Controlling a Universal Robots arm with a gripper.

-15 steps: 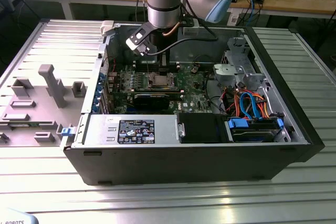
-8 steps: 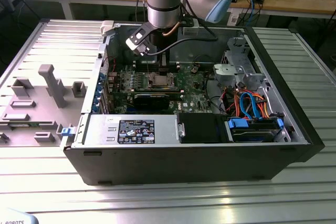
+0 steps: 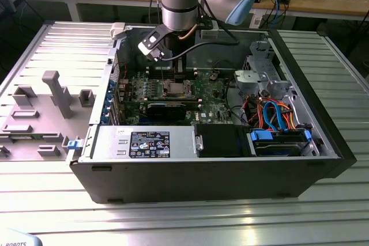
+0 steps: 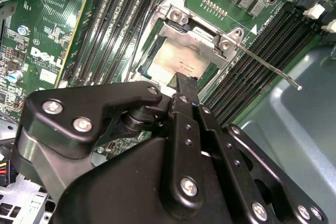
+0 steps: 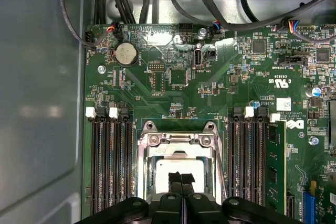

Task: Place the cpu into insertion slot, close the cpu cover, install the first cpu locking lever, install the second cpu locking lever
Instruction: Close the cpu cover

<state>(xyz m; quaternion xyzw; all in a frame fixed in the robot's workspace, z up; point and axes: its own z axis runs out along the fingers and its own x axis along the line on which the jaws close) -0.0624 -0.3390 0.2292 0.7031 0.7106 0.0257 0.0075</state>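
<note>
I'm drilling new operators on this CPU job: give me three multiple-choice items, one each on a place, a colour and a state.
1. Where is the cpu? A) on the grey tray B) in the insertion slot C) on the power supply
2. What colour is the circuit board? A) red B) white C) green
3. How do the fingers stand? A) shut together B) spread wide C) clamped on a cable
Key: 1 B, its metal top shows inside the slot's rim; 2 C, green surrounds the slot; 3 A, the tips meet over the cpu in the first wrist view.
</note>
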